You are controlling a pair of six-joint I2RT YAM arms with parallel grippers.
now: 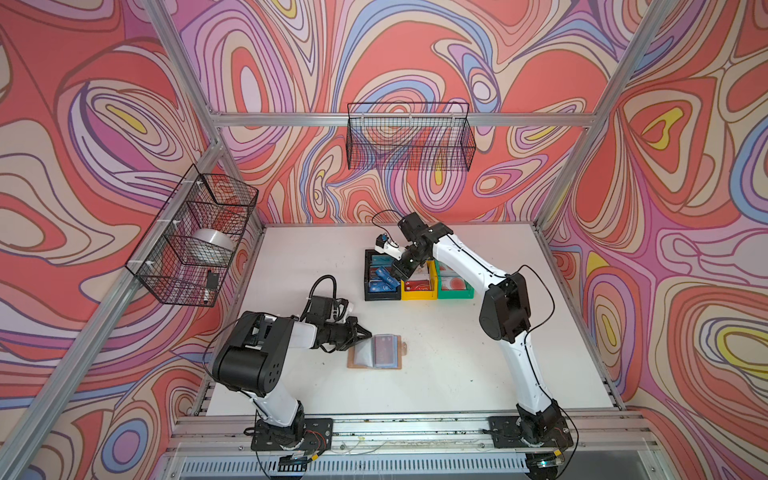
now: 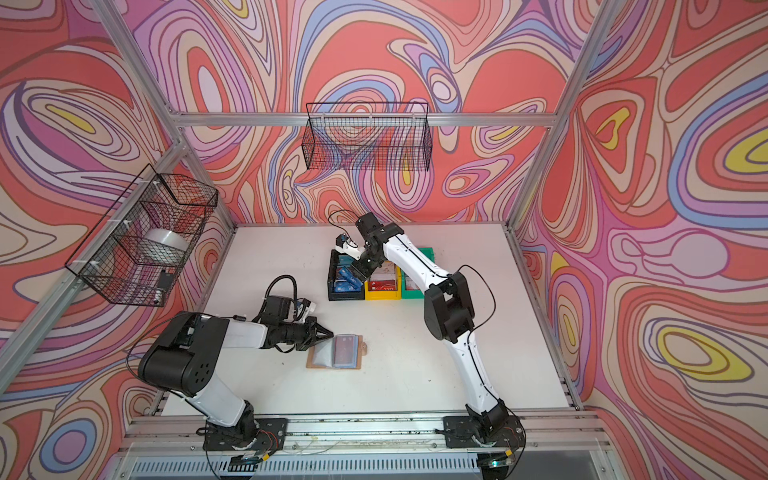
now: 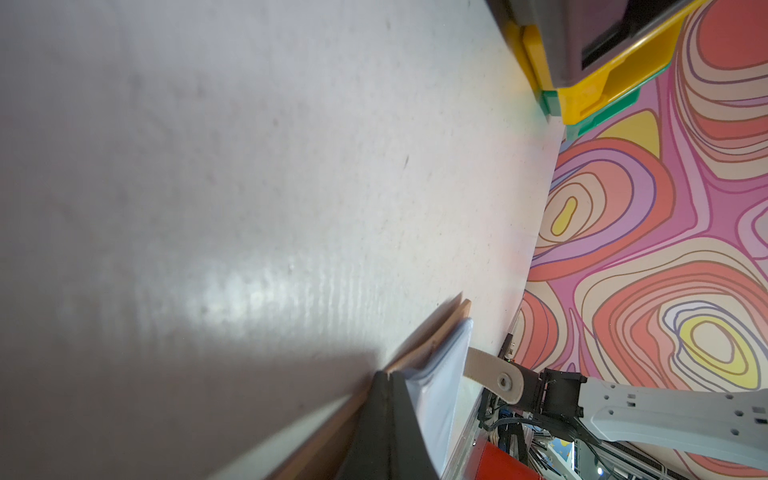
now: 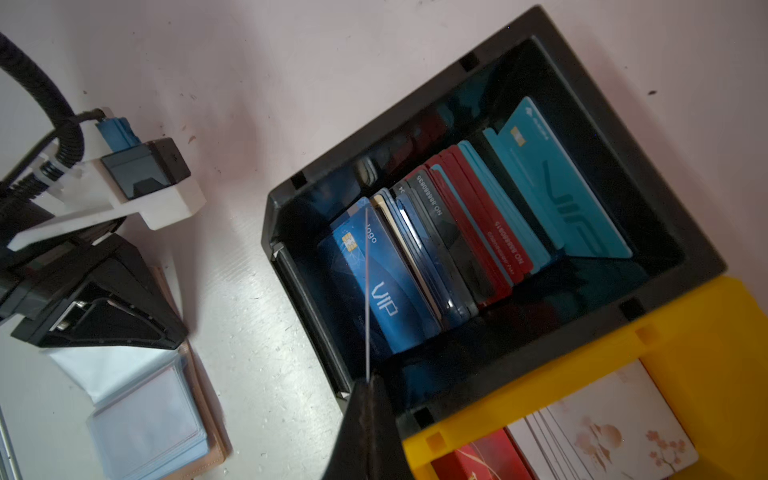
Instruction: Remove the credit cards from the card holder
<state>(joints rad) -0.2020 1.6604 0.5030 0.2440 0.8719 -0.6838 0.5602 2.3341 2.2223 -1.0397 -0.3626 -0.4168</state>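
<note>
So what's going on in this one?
The left gripper is shut on a clear sleeve page of the open card holder lying on the table. The right gripper pinches a card edge-on over the black bin, which holds a row of cards. A dark red card sits in a holder sleeve.

Card holder (image 1: 375,351) before bin row (image 1: 419,296)

White arms (image 1: 465,257), black joints (image 1: 505,307), cables (image 4: 62,112)
</note>
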